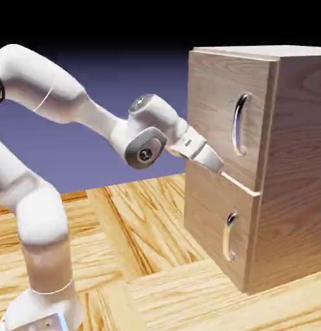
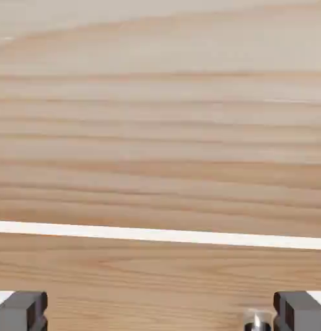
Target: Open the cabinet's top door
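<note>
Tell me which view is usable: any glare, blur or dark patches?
Exterior view: sharp, evenly lit; backdrop fades to black above; bright glints on the silver handle. Hand view: soft, filled by cabinet wood with the pale seam; no handle clearly framed.

One cabinet, two doors, two handles, one arm

A single wood-grain cabinet (image 1: 286, 161) stands on the one tabletop (image 1: 156, 284); it has two doors, the top door (image 1: 218, 110) and a lower door (image 1: 211, 220), each with one handle: one long silver handle (image 1: 239, 124), one short gold handle (image 1: 229, 236). One white arm (image 1: 72, 103) carries one gripper (image 1: 218, 165) (two grey fingertips (image 2: 21, 310) show in the hand view).
</note>
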Tool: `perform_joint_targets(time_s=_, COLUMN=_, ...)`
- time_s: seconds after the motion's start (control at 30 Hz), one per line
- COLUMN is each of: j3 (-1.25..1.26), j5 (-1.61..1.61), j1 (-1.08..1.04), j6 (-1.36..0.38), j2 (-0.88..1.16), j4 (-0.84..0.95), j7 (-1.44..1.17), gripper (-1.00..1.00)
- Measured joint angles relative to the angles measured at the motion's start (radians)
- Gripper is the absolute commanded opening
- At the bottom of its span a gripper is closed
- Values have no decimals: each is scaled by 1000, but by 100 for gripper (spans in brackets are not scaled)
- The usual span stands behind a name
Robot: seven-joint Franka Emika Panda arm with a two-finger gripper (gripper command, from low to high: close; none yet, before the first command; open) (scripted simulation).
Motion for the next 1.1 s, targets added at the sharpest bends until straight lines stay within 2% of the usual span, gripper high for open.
perform_joint_targets(time_s=1.1, j3=-403, j5=-1435, j1=318, j6=-57, j2=-209, j4=133, j7=-440, gripper=0)
